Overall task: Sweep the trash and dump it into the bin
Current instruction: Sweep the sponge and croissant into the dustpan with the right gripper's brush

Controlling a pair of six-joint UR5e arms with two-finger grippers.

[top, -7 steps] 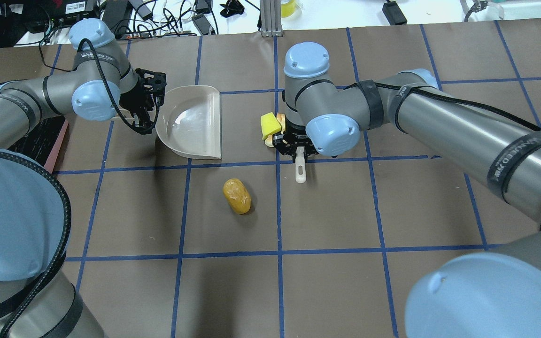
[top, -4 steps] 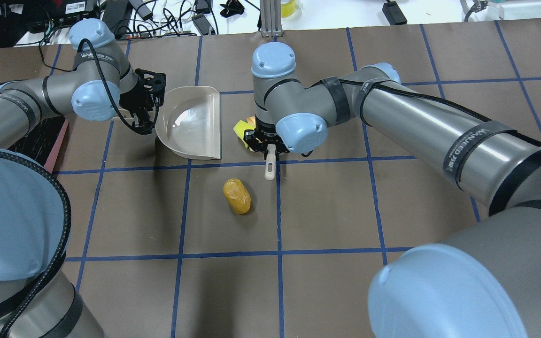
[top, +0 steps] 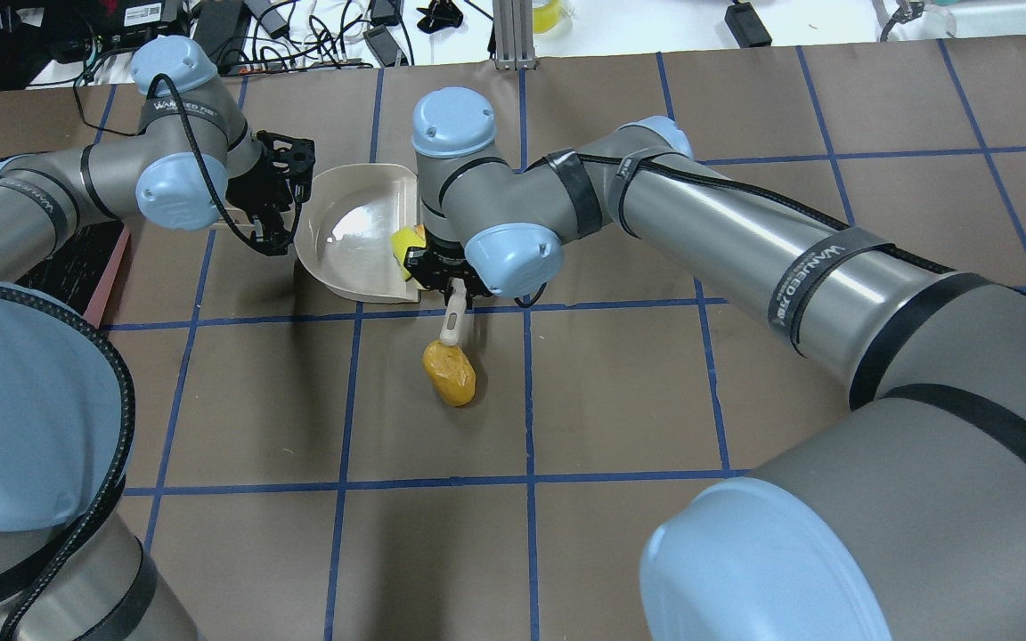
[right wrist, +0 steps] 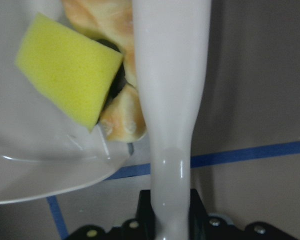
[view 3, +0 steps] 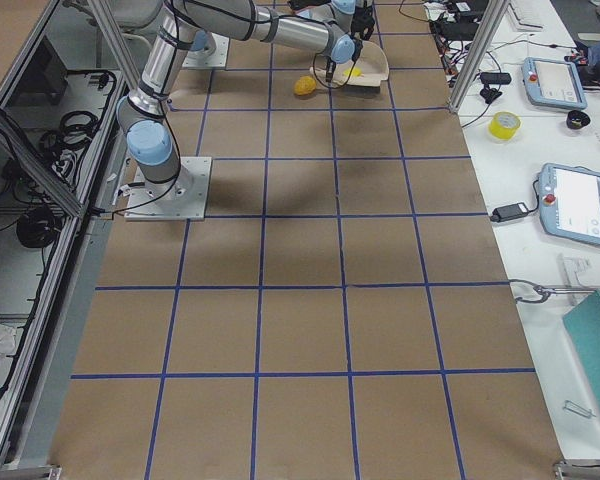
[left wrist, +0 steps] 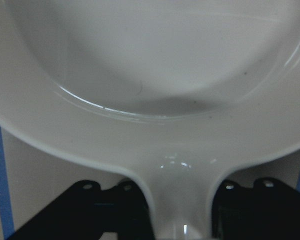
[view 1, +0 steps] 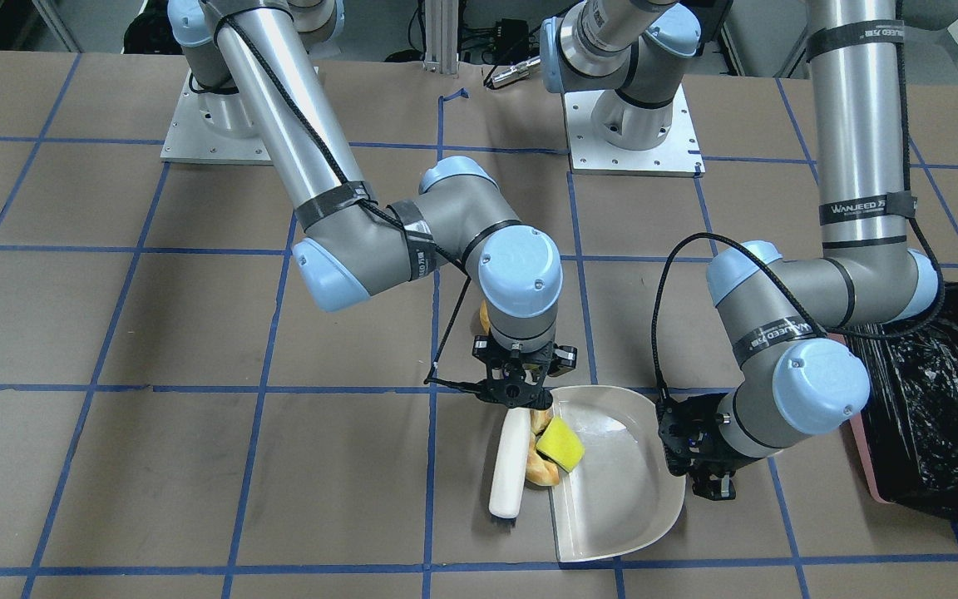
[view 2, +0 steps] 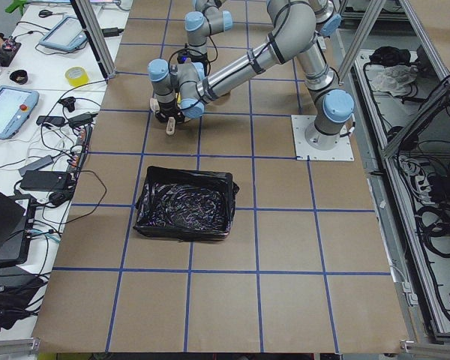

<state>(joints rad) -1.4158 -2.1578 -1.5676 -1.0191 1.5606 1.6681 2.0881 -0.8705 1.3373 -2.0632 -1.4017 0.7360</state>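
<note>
My right gripper [view 1: 516,393] is shut on a white brush [view 1: 508,466], which lies along the open edge of the cream dustpan [view 1: 620,507]. The yellow-green sponge [view 1: 560,443] sits just inside the pan's lip. The tan croissant [view 1: 542,474] is pressed between brush and lip. In the right wrist view the brush [right wrist: 170,100] is beside the sponge [right wrist: 67,95] and croissant [right wrist: 122,120]. My left gripper [top: 268,218] is shut on the dustpan's handle [left wrist: 182,210]. The golden-brown potato [top: 449,372] lies on the table below the brush's end. The bin [view 2: 184,204] stands to my left.
The bin's black bag [view 1: 936,416] and pink rim [view 1: 861,466] sit just beyond my left elbow. Cables and devices line the table's far edge [top: 370,36]. Blue tape lines cross the brown table [top: 620,401].
My right arm swept left with the brush, pushing the sponge and croissant across to the dustpan's lip. The left arm, dustpan and potato have not moved.
</note>
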